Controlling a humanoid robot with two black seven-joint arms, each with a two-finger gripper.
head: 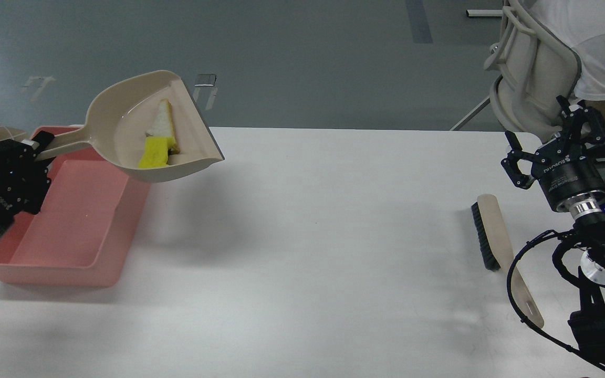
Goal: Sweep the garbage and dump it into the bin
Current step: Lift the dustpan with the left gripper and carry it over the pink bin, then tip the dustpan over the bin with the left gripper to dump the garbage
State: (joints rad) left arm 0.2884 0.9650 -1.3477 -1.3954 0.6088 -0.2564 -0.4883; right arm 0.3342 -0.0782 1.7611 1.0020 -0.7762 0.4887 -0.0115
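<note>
My left gripper (33,149) is shut on the handle of the beige dustpan (124,113) and holds it raised and tilted over the far right corner of the salmon-pink bin (79,231). The garbage lies inside the pan: a bright yellow scrap (154,154) at the low side and a pale wedge slice (163,119) above it. My right gripper (541,139) is open and empty at the table's right edge, above the far end of the brush.
The beige brush with black bristles (494,231) lies on the white table (308,236) at the right. A person on a pale chair (533,68) sits beyond the table's far right corner.
</note>
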